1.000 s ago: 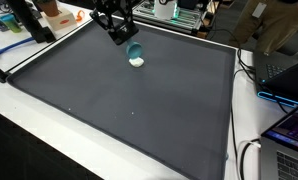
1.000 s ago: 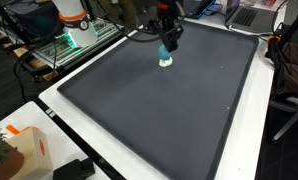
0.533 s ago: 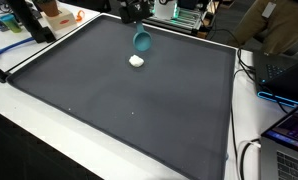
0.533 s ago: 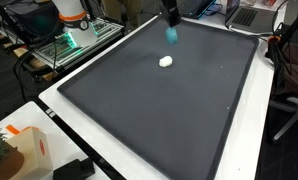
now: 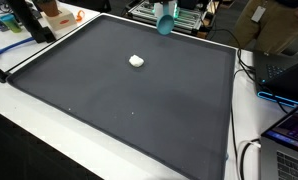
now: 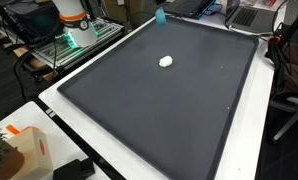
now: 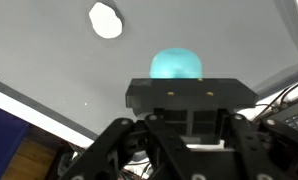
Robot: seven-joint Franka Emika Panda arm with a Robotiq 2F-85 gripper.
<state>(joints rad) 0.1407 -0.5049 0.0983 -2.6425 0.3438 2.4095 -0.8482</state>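
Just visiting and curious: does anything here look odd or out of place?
A teal cup hangs in mid-air over the far edge of the dark mat, and a small white lump lies alone on it. Nothing looks spilled or broken.

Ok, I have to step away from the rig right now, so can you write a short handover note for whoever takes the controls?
Gripper: shut on the teal cup, which is held in the air well clear of the dark mat, toward its far edge in both exterior views.
White lump: lies in the open on the mat, apart from the cup, with nothing touching it.
Done: the cup is up off the mat and in the grip.
Left: the cup is not yet set down anywhere; the lump is still on the mat.
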